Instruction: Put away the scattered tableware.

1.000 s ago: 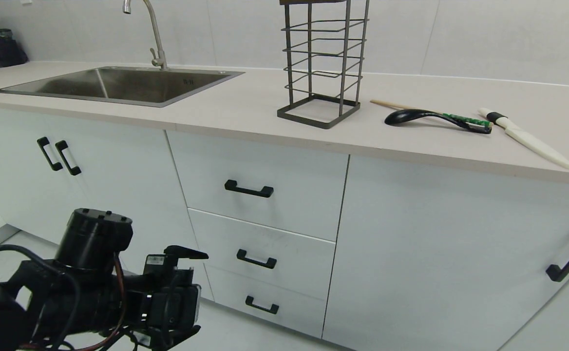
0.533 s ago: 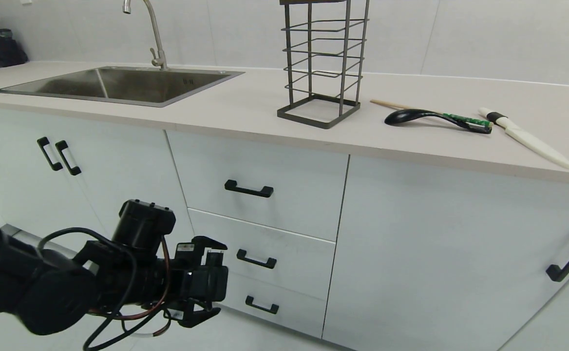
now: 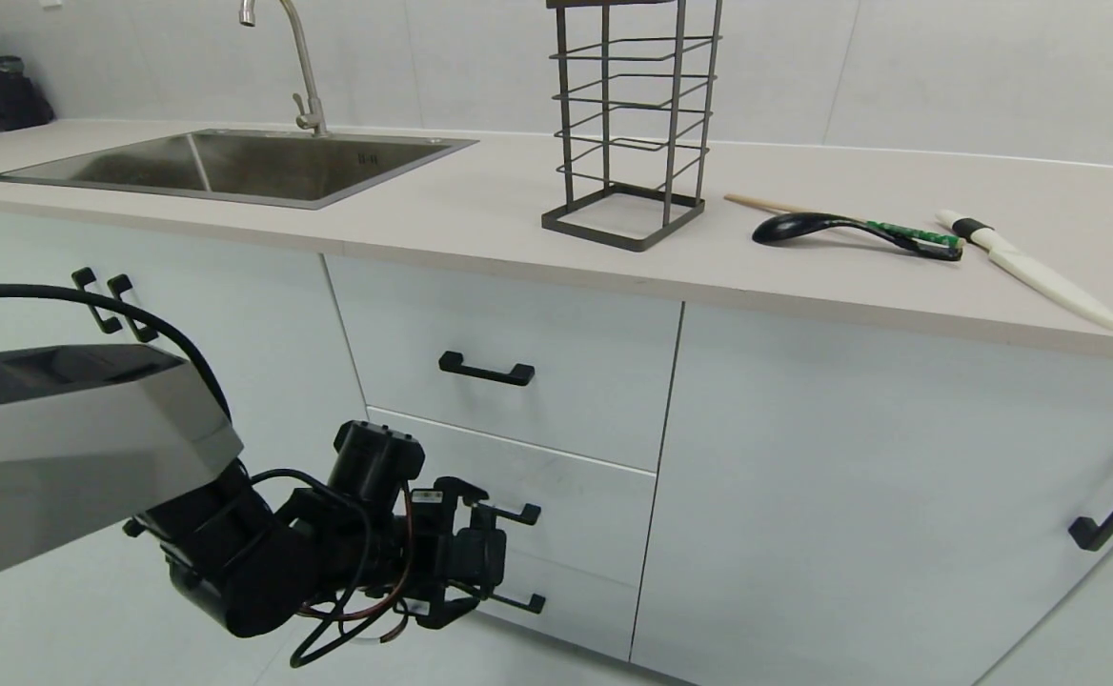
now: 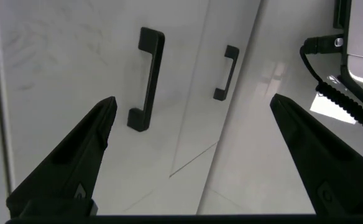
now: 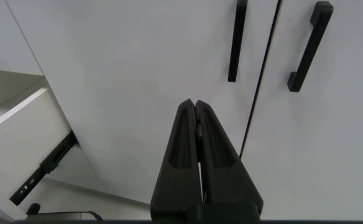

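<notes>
Down at 7 o'clock, head view: left gripper (image 3: 490, 557) faces the drawer fronts, jaws spread wide, empty.
I judge drawer-opening is the step in hand; next I must close on the middle drawer (image 3: 566, 476) handle and pull straight. Right gripper (image 5: 196, 106) is pinched closed, empty. Black spoon (image 3: 795, 229) and white knife (image 3: 1033, 272) lie on the countertop (image 3: 480, 205) at 2 o'clock, wire rack (image 3: 628, 124) at 12; nothing seems to block the pull.

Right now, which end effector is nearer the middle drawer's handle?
Left. The left end effector is open just in front of the middle drawer's handle; the right end effector, shut, faces two cabinet door handles elsewhere.
</notes>
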Robot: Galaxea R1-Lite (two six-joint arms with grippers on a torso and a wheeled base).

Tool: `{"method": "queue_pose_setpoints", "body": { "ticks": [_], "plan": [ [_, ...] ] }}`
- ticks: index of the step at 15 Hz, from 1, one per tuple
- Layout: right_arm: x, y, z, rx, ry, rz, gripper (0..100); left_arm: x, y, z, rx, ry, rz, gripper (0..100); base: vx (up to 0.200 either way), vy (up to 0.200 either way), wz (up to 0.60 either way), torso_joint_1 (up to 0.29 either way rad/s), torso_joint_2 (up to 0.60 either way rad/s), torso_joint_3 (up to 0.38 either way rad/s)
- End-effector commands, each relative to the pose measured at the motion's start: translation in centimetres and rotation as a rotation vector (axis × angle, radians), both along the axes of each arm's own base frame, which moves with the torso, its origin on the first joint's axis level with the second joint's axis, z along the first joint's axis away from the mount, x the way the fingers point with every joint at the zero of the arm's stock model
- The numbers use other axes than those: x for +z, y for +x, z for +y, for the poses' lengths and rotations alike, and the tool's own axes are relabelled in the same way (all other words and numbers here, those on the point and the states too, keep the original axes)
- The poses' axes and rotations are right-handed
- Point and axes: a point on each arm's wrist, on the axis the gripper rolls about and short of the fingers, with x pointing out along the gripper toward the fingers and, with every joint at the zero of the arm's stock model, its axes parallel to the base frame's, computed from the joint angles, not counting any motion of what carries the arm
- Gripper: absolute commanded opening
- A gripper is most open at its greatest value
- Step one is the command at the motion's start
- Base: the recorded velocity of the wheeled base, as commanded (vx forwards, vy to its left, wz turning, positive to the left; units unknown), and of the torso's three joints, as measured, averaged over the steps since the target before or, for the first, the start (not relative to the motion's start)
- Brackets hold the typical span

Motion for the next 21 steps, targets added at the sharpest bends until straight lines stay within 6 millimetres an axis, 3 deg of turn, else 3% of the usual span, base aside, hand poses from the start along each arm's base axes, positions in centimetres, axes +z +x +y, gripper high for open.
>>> {"method": "queue_pose_setpoints", "body": {
  "ticks": [1, 4, 11, 21],
  "plan": [
    [0.0, 0.0, 0.0, 0.000, 0.000, 0.001, 0, -1.6, 0.6, -0.2, 0.004, 0.018, 0.035, 100, 0.000, 0.000, 0.00, 0.000, 0.00, 0.000],
    [0.0, 0.0, 0.0, 0.000, 0.000, 0.001, 0, -2.9, 0.7, -0.3, 0.000, 0.033, 0.065, 100, 0.000, 0.000, 0.00, 0.000, 0.00, 0.000],
    [0.0, 0.0, 0.0, 0.000, 0.000, 0.000, 0, -4.8, 3.9, -2.0, 0.006, 0.021, 0.037, 100, 0.000, 0.000, 0.00, 0.000, 0.00, 0.000],
    [0.0, 0.0, 0.0, 0.000, 0.000, 0.001, 0, -6.1, 4.4, -2.8, 0.031, 0.025, 0.059, 100, 0.000, 0.000, 0.00, 0.000, 0.00, 0.000]
  ]
}}
